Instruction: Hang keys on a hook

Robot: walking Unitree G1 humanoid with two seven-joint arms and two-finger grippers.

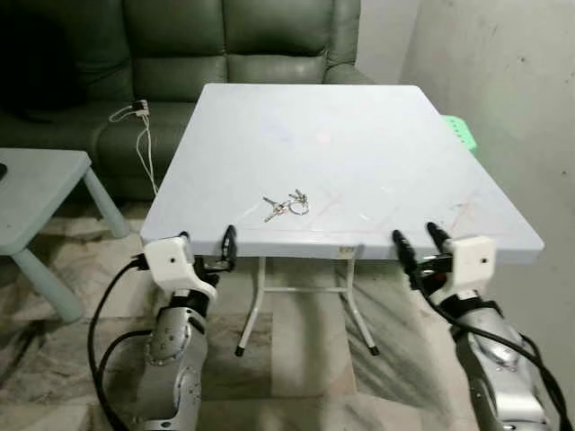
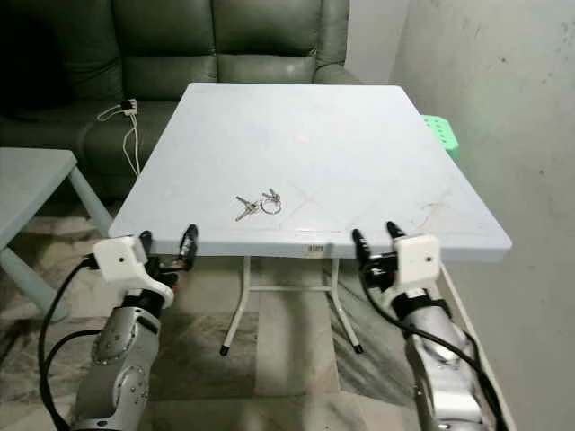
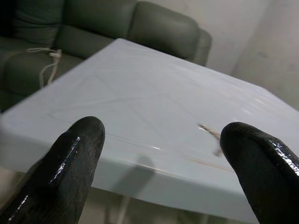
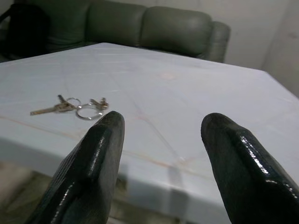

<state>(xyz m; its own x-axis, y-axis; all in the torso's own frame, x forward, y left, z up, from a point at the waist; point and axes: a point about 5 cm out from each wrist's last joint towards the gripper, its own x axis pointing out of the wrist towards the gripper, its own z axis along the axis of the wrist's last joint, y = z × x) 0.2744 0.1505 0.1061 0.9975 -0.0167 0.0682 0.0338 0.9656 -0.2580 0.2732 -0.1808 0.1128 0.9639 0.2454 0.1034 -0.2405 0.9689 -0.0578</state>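
A bunch of keys [image 1: 287,206] on a metal ring lies flat on the pale blue table [image 1: 359,135], near its front edge and left of centre. In the right wrist view the keys [image 4: 77,108] lie to the left of the fingers. My left gripper [image 1: 207,244] hovers open just before the table's front left corner. Open too, my right gripper [image 1: 418,242] is held at the front edge, further right. Neither touches the keys. The left wrist view catches a blurred bit of the keys [image 3: 211,135] on the tabletop.
A dark green sofa [image 1: 225,54] stands behind the table with a white cable [image 1: 142,135] lying on its seat. A small light table [image 1: 36,197] is at the left. A bare wall [image 1: 512,81] runs along the right, with a green object [image 1: 460,133] beside it.
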